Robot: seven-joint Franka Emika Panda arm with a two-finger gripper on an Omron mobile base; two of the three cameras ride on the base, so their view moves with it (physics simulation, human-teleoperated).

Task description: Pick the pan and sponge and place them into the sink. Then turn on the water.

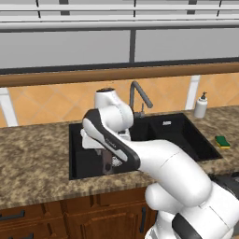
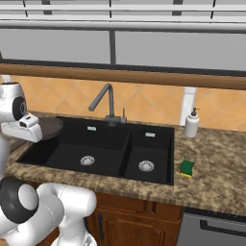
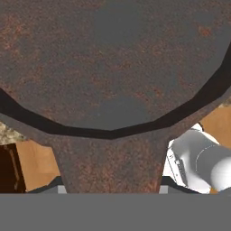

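With the gripper (image 3: 110, 189) pinched on the pan (image 3: 113, 63) by its handle over the sink's (image 2: 72, 144) left edge, lower it level into the left basin before releasing.

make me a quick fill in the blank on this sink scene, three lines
1. The sponge lies on the counter to the ____ of the sink.
2. The sink has ____ basins.
3. The gripper is shut on the handle of the ____.

Missing words: right; two; pan
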